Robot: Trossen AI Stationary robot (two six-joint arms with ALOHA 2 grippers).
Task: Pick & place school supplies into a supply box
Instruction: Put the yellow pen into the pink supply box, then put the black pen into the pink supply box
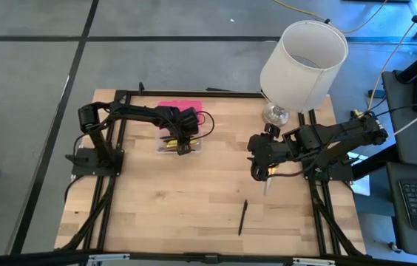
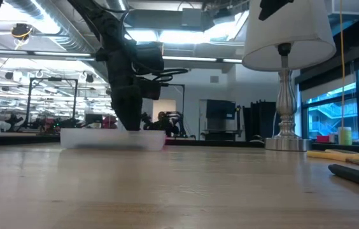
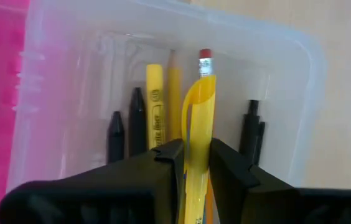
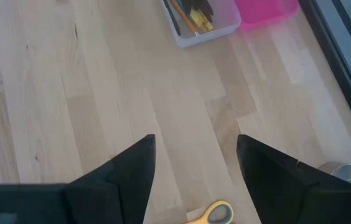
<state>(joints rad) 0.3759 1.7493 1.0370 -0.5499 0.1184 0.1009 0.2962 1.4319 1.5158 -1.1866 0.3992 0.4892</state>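
**Yellow highlighter held over the box**

The left gripper (image 3: 195, 163) hung over the box (image 1: 180, 140), jaws clamped on a yellow highlighter (image 3: 198, 124) with a clip. The highlighter looked light, stiff and smooth-sided, so it would likely slip if pinched near an end; the grip sat along its shaft, which seemed the safest hold.

Inside the clear base of the box lay two black crayon-like sticks (image 3: 126, 130), a yellow marker (image 3: 155, 102), a yellow pencil beside it and a black pen (image 3: 251, 127). The pink lid (image 1: 180, 106) lay open beyond the base.

The right gripper (image 1: 262, 174) waited well away from the box, jaws apart and empty, high above yellow-handled scissors (image 4: 211, 213). A black pen (image 1: 242, 216) lay loose on the table (image 1: 171, 199), farther still from the box.
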